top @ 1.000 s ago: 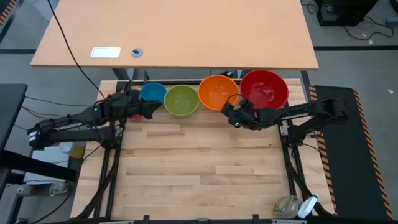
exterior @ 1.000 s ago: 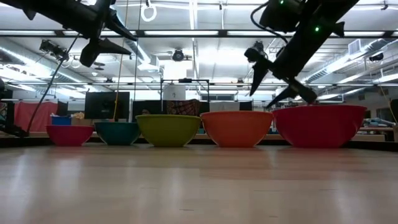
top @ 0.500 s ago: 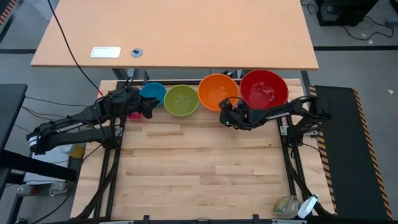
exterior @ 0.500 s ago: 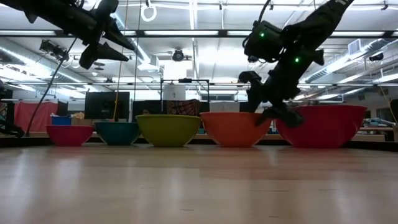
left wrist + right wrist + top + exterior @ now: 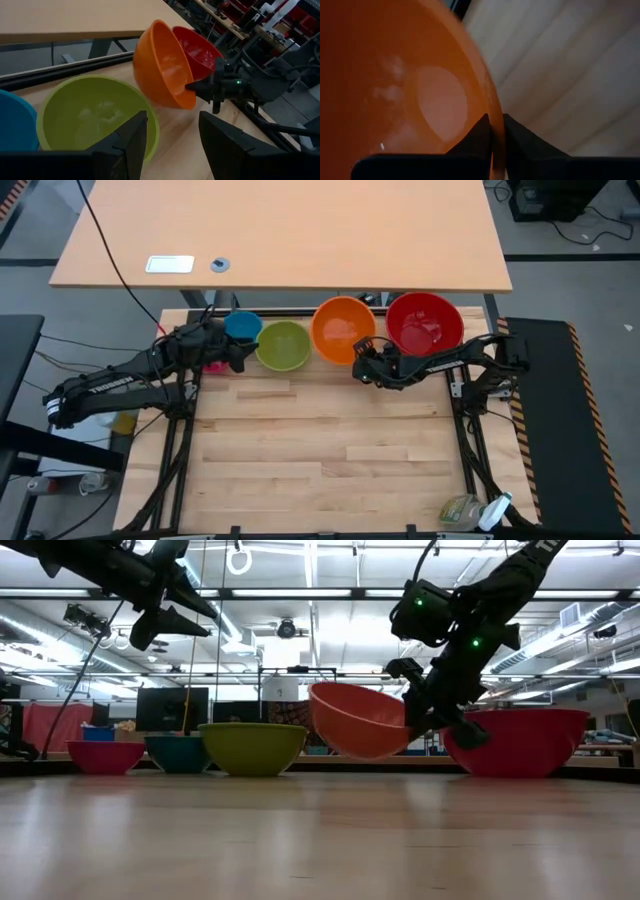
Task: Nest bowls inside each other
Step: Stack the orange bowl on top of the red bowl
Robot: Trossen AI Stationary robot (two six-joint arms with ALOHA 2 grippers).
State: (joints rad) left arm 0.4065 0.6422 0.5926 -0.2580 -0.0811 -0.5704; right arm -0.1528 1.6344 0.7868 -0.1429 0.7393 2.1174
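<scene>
The right gripper (image 5: 362, 363) is clenched on the rim of the orange bowl (image 5: 342, 329), one finger inside and one outside. That bowl is tilted and lifted off the table (image 5: 330, 440), just beside the red bowl (image 5: 425, 323). On its other side sit the lime green bowl (image 5: 283, 345), the blue bowl (image 5: 243, 326) and the pink bowl (image 5: 103, 756). The left gripper (image 5: 243, 355) hovers over the blue and green bowls, fingers parted and empty.
</scene>
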